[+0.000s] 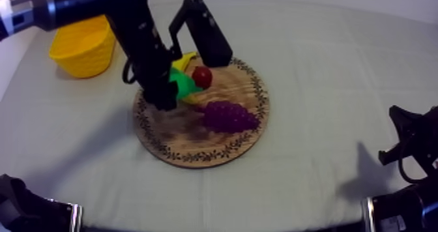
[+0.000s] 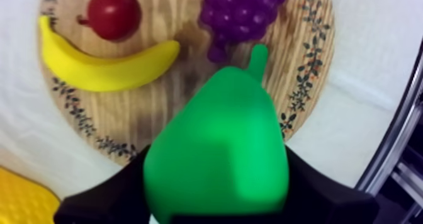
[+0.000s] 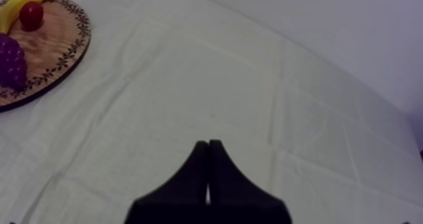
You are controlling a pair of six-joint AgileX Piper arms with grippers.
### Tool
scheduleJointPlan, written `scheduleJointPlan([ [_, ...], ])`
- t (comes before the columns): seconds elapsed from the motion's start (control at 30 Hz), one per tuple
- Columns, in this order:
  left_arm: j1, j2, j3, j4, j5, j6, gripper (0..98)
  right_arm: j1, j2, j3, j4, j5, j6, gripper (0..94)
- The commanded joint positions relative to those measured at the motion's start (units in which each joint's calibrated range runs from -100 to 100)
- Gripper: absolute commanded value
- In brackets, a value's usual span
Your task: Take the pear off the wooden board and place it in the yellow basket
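- Top view: the left gripper (image 1: 171, 93) reaches in from the upper left and stands over the far-left part of the round wooden board (image 1: 195, 146), its fingers clenched on the green pear (image 1: 185, 85).
- The pear hangs clear of the wood.
- Left wrist view: a black finger (image 2: 119, 192) presses each side of the pear, stem end pointing away towards the bunch of grapes (image 2: 242, 12).
- Beyond the pear lie the banana (image 2: 101, 66) and, just beside its inner curve, the small red fruit (image 2: 113, 12), both on the board.
- The yellow basket (image 1: 81, 49) sits off the board, near the table's far-left corner.
- Right wrist view: the right gripper (image 3: 208, 148) has its fingers pressed together in a narrow wedge, grasping nothing, over bare cloth (image 3: 264, 82) well apart from the board.
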Motion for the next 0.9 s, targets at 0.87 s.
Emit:
scheduleJointPlan([
  [0.87, -0.29, -7.62, -3.75, 5.2, 2.38, 27.17, 49.3, -0.02, -0.03, -0.02, 0.01, 0.02, 0.01, 0.4],
])
